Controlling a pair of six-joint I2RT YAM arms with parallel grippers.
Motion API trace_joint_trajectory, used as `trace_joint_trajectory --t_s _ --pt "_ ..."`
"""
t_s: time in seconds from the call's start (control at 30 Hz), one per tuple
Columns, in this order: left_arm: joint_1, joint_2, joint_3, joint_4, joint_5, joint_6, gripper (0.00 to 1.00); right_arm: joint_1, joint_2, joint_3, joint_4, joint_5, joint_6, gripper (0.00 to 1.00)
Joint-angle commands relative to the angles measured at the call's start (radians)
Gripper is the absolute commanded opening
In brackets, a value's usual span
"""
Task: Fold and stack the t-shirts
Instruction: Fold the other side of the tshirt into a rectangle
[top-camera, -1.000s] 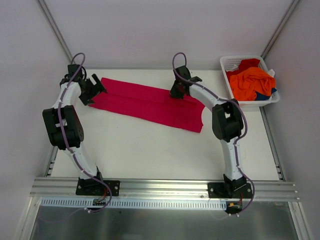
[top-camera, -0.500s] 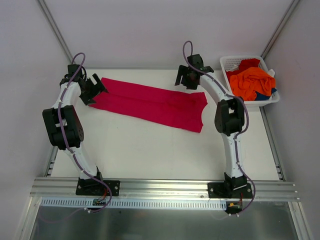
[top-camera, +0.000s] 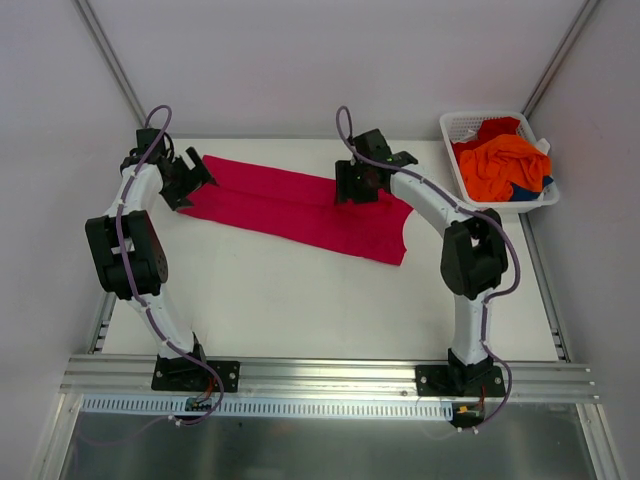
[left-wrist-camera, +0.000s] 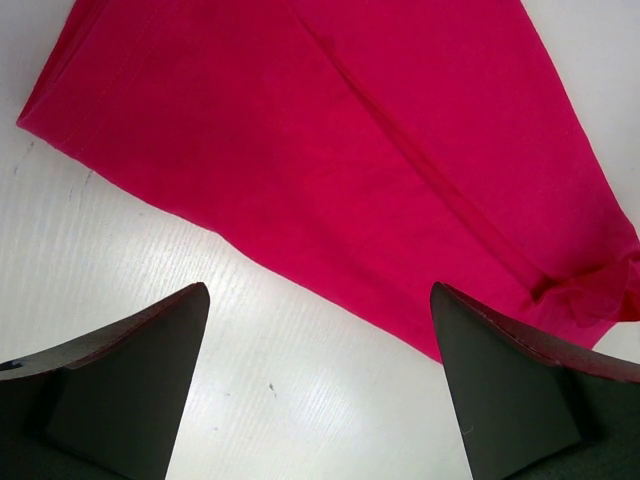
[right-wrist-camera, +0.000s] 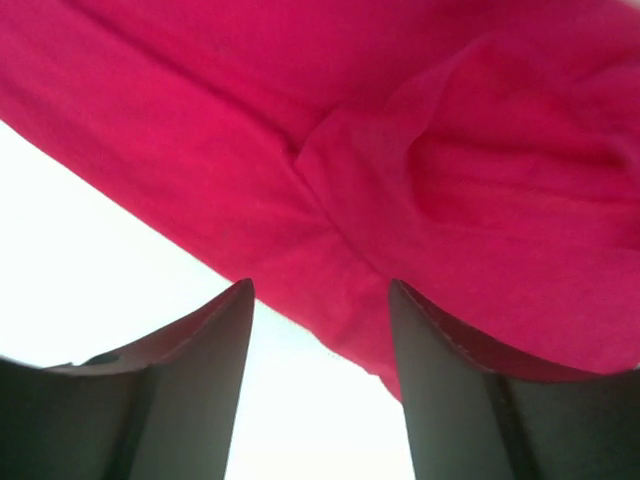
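Item 1, pink shirt (top-camera: 300, 205): I log it folded into a long band, flat on the table (top-camera: 300, 300), running from 10 o'clock toward 2 o'clock of the tabletop in the top view.

The left wrist view adds a lengthwise crease and a small bunched corner at 3 o'clock; the right wrist view adds a soft raised fold in the cloth, which the top view does not resolve.

Item 2, left gripper (left-wrist-camera: 320, 380): at the band's 9 o'clock end, jaws spread wide over bare table, holding nothing.

Item 3, right gripper (right-wrist-camera: 320, 370): above the band's far edge, jaws partly apart, cloth edge seen between them; contact I cannot tell.

Item 4, basket (top-camera: 455, 125): at 2 o'clock, holding an orange shirt (top-camera: 505, 165) over red and blue cloth, the right arm partly between it and the band.
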Motion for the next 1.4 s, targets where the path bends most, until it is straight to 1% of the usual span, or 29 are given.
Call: trace_joint_trajectory --t_s 0.0,0.07,0.13,0.17,0.33,0.43,0.5,0.6,0.67,0.73,0.8,0.97,1.03,1.1,1.13,1.17,1.23,1.27,1.3,1.33,1.37 --pt "-0.011 -0.035 -0.007 -0.001 0.03 0.013 0.93 0.016 0.015 -0.039 -0.002 0.034 -0.053 0.59" --pt "-0.011 -0.04 -0.01 -0.001 0.034 0.013 0.93 0.016 0.035 -0.01 -0.028 0.031 -0.055 0.53" --pt "-0.011 -0.048 -0.014 -0.001 0.034 0.013 0.93 0.018 0.051 -0.004 -0.031 0.032 -0.049 0.45" --pt "-0.009 -0.051 -0.017 0.0 0.036 0.013 0.93 0.018 0.058 0.001 -0.031 0.035 -0.049 0.45" --pt "-0.009 -0.065 -0.033 -0.001 0.042 0.017 0.93 0.018 0.146 0.05 -0.04 0.067 -0.058 0.43" --pt "-0.009 -0.072 -0.036 -0.001 0.039 0.021 0.93 0.019 0.196 0.123 -0.072 0.067 -0.058 0.42" --pt "-0.009 -0.078 -0.034 -0.001 0.036 0.022 0.93 0.018 0.238 0.171 -0.086 0.074 -0.095 0.41" --pt "-0.009 -0.083 -0.033 -0.001 0.036 0.021 0.93 0.016 0.278 0.232 -0.109 0.121 -0.11 0.4" --pt "-0.011 -0.085 -0.031 -0.001 0.043 0.021 0.94 0.01 0.293 0.258 -0.114 0.181 -0.116 0.4" --pt "-0.009 -0.083 -0.03 -0.001 0.04 0.019 0.93 0.002 0.318 0.309 -0.12 0.227 -0.125 0.41" --pt "-0.011 -0.075 -0.022 -0.001 0.044 0.019 0.94 -0.011 0.347 0.349 -0.122 0.233 -0.137 0.43" --pt "-0.009 -0.048 0.001 -0.001 0.054 0.01 0.93 -0.031 0.436 0.511 -0.122 0.226 -0.183 0.45" --pt "-0.009 -0.036 0.016 -0.001 0.066 0.007 0.94 -0.031 0.483 0.582 -0.122 0.218 -0.206 0.49" --pt "-0.009 -0.028 0.027 -0.001 0.073 0.005 0.93 -0.036 0.499 0.604 -0.103 0.203 -0.216 0.52" --pt "-0.011 -0.028 0.027 -0.001 0.076 0.005 0.93 -0.039 0.493 0.605 -0.093 0.19 -0.211 0.54" --pt "-0.011 -0.026 0.032 -0.001 0.077 0.008 0.94 -0.047 0.483 0.607 -0.068 0.19 -0.21 0.58" --pt "-0.011 -0.028 0.036 -0.001 0.088 0.019 0.94 -0.054 0.444 0.617 -0.051 0.183 -0.208 0.64" --pt "-0.013 -0.026 0.047 -0.001 0.096 0.039 0.94 -0.065 0.424 0.63 -0.045 0.179 -0.199 0.73" --pt "-0.013 -0.026 0.052 0.0 0.108 0.05 0.94 -0.071 0.37 0.633 -0.036 0.163 -0.191 0.79" --pt "-0.014 -0.026 0.058 -0.001 0.112 0.06 0.95 -0.077 0.37 0.631 -0.036 0.153 -0.181 0.84" --pt "-0.016 -0.028 0.073 -0.001 0.116 0.086 0.95 -0.088 0.305 0.608 -0.036 0.143 -0.147 0.97"
